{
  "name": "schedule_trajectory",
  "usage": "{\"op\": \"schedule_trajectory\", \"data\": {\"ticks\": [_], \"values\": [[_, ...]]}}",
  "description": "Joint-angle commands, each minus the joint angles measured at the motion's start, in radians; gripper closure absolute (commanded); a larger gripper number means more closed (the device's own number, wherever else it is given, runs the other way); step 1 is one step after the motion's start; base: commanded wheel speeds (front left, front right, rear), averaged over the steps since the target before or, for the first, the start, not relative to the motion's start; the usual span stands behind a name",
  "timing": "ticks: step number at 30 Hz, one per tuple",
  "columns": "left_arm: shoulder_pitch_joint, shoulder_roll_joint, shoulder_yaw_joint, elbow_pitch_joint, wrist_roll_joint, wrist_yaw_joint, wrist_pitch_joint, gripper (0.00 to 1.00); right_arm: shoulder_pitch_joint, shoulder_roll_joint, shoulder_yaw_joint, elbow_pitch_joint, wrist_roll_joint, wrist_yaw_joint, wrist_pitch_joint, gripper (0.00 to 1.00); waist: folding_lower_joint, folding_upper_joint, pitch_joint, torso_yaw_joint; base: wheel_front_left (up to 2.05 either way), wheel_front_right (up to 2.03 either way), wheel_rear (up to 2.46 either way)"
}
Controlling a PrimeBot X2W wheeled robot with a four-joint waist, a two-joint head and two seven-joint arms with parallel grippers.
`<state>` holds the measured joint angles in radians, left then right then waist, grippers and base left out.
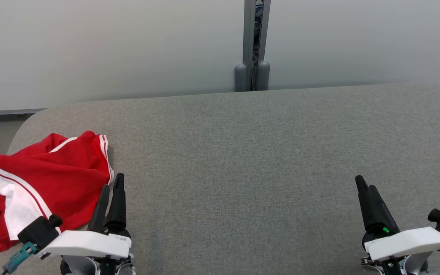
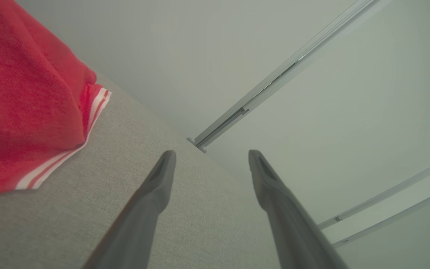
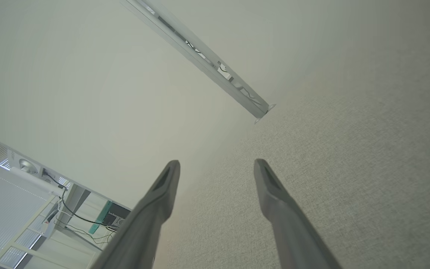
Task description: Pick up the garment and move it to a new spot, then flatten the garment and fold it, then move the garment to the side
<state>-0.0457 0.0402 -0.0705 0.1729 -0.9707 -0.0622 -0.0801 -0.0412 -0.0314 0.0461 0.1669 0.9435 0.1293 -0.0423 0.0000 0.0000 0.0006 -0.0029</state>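
The garment [image 1: 48,183] is red with white panels and stripes, lying crumpled at the left end of the grey fabric table [image 1: 243,160]. In the left wrist view its red cloth with a white-striped hem [image 2: 28,112] takes up the upper left. My left gripper [image 1: 112,183] hovers just right of the garment's edge, open and empty, its fingers [image 2: 155,186] spread over bare table. My right gripper [image 1: 366,183] hovers over the table's near right, open, with nothing between its fingers [image 3: 271,186].
A pale partition wall [image 1: 109,46] runs behind the table, with a grey vertical post [image 1: 252,46] at its middle. The table's rounded left corner [image 1: 25,122] lies near the garment, and floor shows beyond it. Grey table surface stretches between the two grippers.
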Motion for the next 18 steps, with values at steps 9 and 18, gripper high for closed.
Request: {"op": "schedule_trajectory", "data": {"ticks": [9,18], "values": [[-0.009,0.008,-0.062,-0.049,0.262,0.083,-0.031,0.0,-0.011,-0.012,0.058,-0.051,-0.136,0.002,-0.04,0.0,0.0,0.0,0.001,-0.001,0.0,0.0,0.0],[0.011,0.008,-0.076,-0.061,0.341,0.125,-0.056,0.0,0.001,-0.014,0.091,-0.073,-0.222,0.002,-0.07,0.0,0.0,0.0,-0.003,-0.001,0.0,0.0,0.0]]}}
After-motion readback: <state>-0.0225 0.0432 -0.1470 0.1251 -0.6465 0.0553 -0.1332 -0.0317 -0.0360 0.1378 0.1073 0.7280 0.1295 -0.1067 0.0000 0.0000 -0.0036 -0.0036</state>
